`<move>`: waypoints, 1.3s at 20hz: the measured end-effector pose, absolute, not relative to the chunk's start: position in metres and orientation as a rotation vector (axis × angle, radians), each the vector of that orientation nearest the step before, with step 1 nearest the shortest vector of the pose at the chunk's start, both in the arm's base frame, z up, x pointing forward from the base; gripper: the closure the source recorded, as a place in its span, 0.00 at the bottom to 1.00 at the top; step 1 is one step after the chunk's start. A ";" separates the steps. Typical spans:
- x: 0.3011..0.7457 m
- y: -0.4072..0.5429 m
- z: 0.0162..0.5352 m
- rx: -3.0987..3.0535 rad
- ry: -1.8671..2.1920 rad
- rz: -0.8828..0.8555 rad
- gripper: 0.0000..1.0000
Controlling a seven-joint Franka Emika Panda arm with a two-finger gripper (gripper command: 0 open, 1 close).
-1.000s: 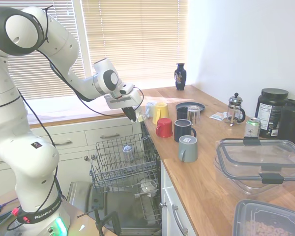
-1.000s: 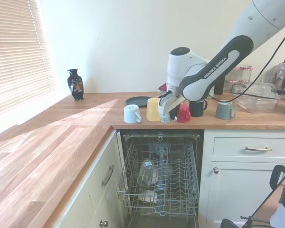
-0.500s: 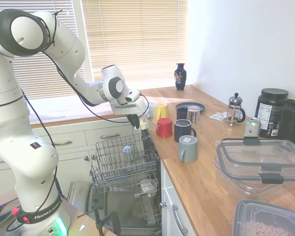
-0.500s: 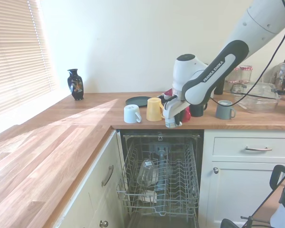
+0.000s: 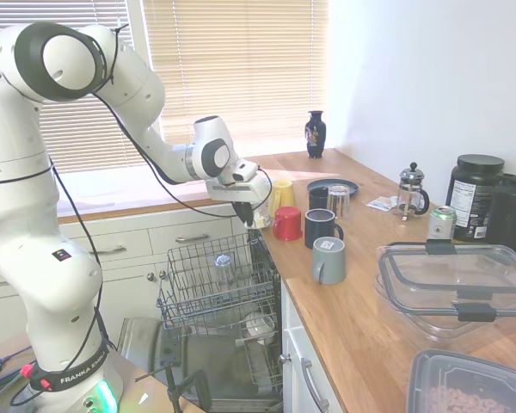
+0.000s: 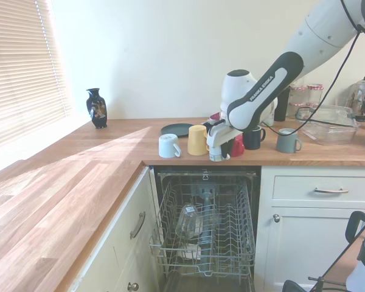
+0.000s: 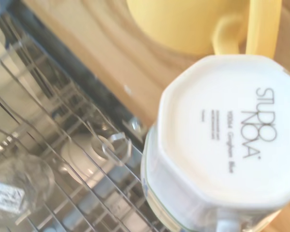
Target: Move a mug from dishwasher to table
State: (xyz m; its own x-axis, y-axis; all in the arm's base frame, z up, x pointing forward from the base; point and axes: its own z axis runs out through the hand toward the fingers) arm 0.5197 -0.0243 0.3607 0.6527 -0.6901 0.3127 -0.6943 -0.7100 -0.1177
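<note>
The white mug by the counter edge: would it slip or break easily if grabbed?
The mug looks like glazed ceramic, so probably stiff, slippery and breakable. Its faceted sides may give the gripper flatter holds. It is at the edge of the table, so a slip might drop it into the dishwasher rack.

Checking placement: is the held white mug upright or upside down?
Upside down: the white ceramic mug shows its printed base to the wrist camera.
</note>
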 end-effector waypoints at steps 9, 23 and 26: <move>0.553 -0.049 0.355 2.837 -1.223 0.470 1.00; 0.580 -0.054 0.349 2.833 -1.277 0.370 0.00; 0.580 -0.058 0.349 2.825 -1.290 0.371 0.00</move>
